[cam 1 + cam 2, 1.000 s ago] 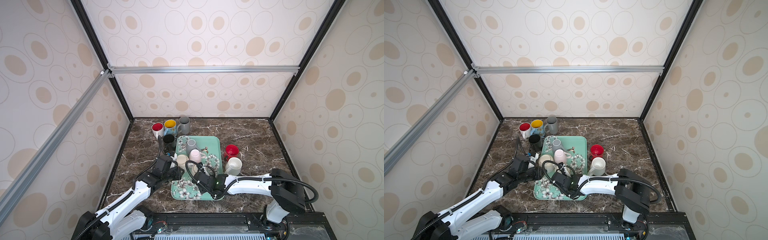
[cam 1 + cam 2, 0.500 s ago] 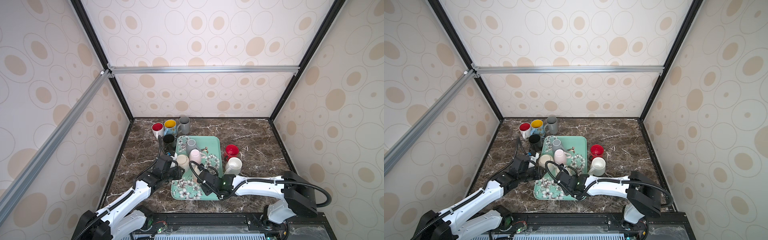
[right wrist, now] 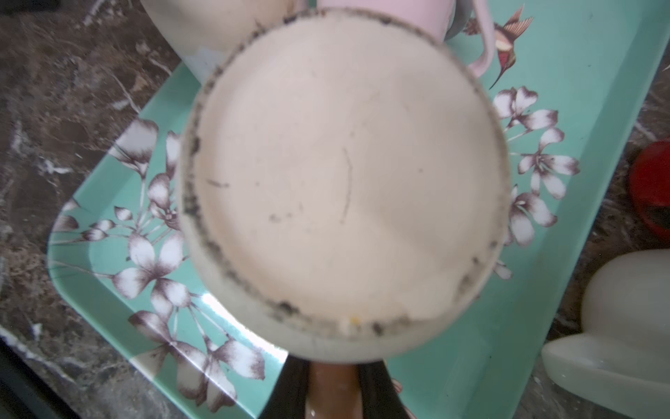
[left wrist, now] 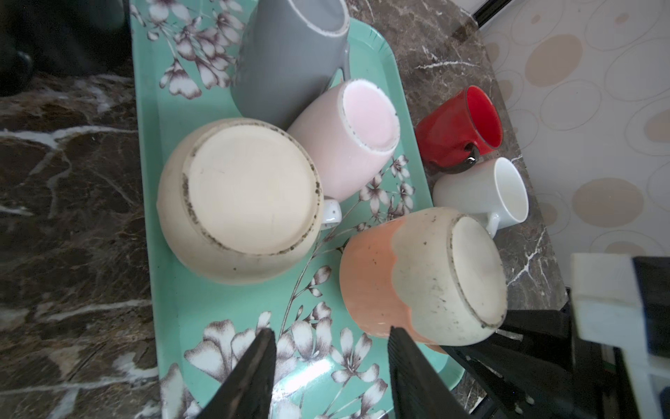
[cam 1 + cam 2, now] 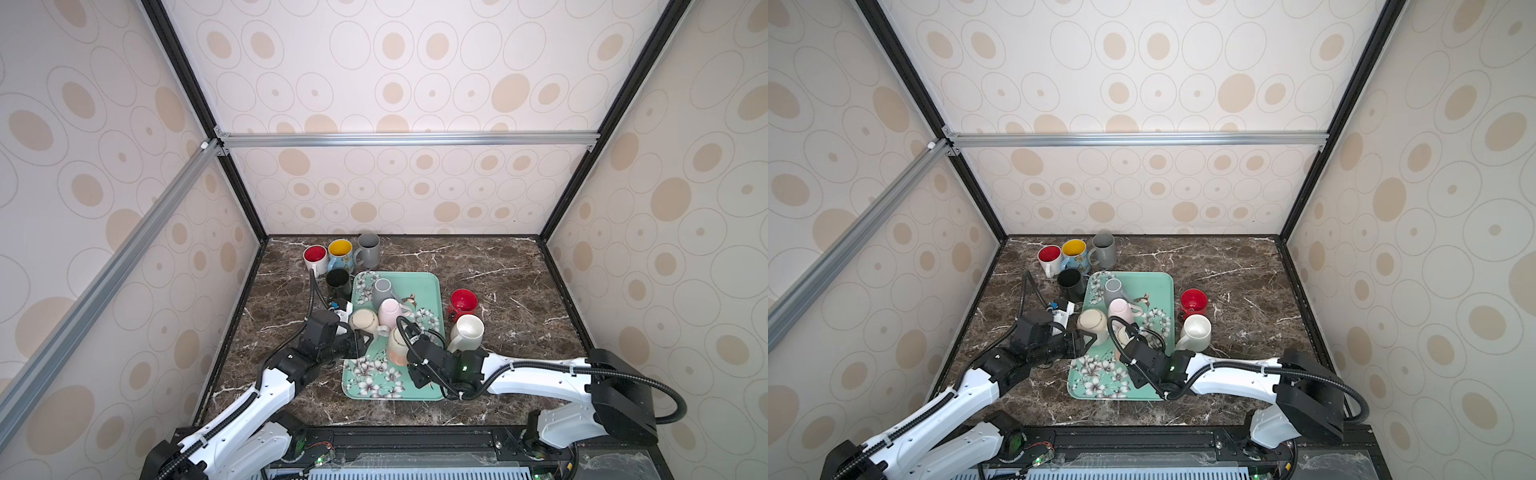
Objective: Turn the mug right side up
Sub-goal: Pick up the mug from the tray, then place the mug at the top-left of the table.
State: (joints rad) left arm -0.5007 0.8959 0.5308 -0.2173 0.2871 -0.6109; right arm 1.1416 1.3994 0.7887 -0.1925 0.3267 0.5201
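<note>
The mug (image 5: 395, 347) (image 4: 417, 275) (image 3: 344, 174) is cream with an orange band near its rim. It is upside down and tilted over the near half of the teal floral tray (image 5: 426, 286), its base facing up. My right gripper (image 5: 412, 356) (image 3: 335, 377) is shut on the mug's brown-orange handle, which shows between its fingers. My left gripper (image 5: 365, 338) (image 4: 330, 333) is open just left of the mug, over the tray, with nothing between its fingers. In a top view the mug (image 5: 1120, 336) is partly hidden behind a cable.
On the tray, upside down: a beige mug (image 5: 363, 320), a pink mug (image 5: 390, 311) and a grey mug (image 5: 381, 289). A red mug (image 5: 463, 301) and a white mug (image 5: 469, 330) stand right of the tray. Several upright mugs (image 5: 340, 251) cluster at the back left.
My left gripper's jaws have spread apart beside the mug. The right gripper keeps its hold on the handle and has moved up a little.
</note>
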